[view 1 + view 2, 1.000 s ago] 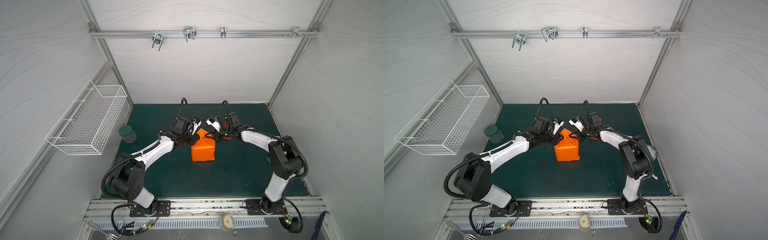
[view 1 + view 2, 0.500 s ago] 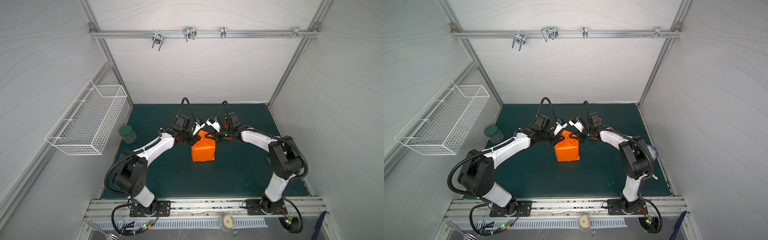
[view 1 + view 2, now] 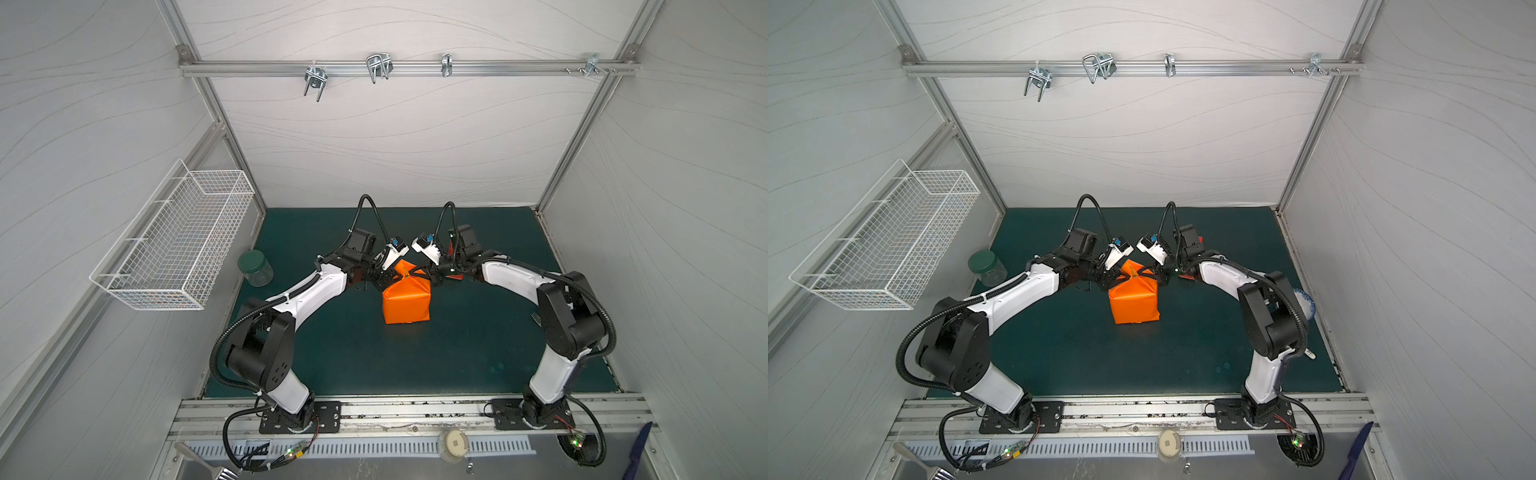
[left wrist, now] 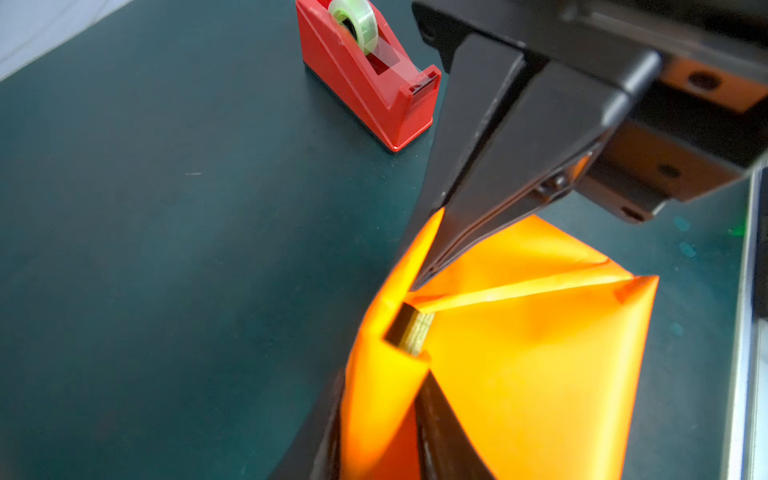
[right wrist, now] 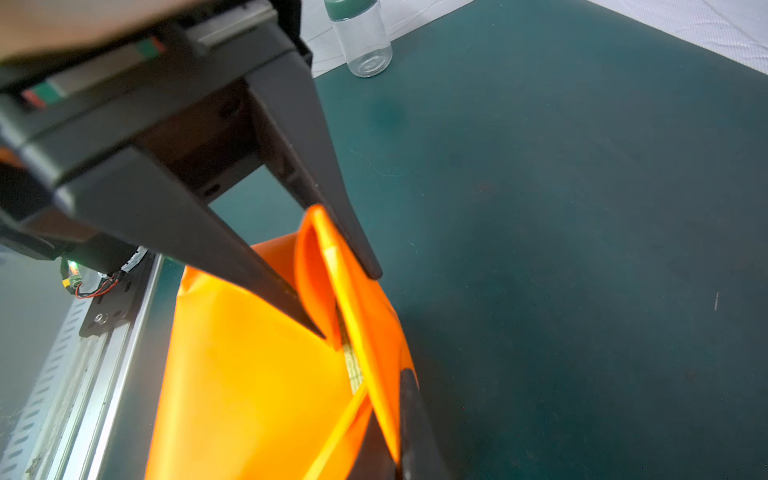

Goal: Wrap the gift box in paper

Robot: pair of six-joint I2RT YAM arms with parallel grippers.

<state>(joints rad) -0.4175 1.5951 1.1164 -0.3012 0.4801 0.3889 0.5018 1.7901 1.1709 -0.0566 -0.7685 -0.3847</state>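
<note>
front ledge: round white disc (image 3: 455, 444); blue handle (image 3: 635, 451) and metal utensil (image 3: 199, 457), both cut off by the frame edge. Can't tell what any of them is.
worktop (image 3: 353, 357): dark green mat, both arms bolted along its near edge.
plate (image 3: 1307, 306): blue-white rim peeks out behind the right arm in a top view, mostly hidden.
paper (image 3: 406, 303): bright orange, folded round the box into a blocky parcel. It stands mid-worktop between the two claws. Far end not closed, and flaps stick up there.
gift box (image 4: 412, 337): inside the paper, middle of the worktop. Only an olive sliver shows in a gap in the far-end folds; the rest is covered.
left claw (image 5: 345, 299): part open, one finger each side of a raised paper flap, both touching it. Whether it squeezes, can't tell.
right claw (image 4: 420, 277): closed tight, pinching a fold of the paper at the parcel's far top edge.
top views: claw tips tiny and half hidden under the wrists, so the grip is unreadable there.
tape dispenser (image 4: 374, 87): red with a clear roll, on the worktop just past the parcel. In both top views it is almost all hidden behind the right wrist.
jar (image 3: 255, 268): clear, green lid, upright at the worktop's left edge, well apart from the parcel. Lid cut off in the right wrist view.
wire basket (image 3: 174, 245): white, on the left wall, inside hard to make out.
back rail (image 3: 519, 66): metal hooks (image 3: 377, 68) hang on it.
</note>
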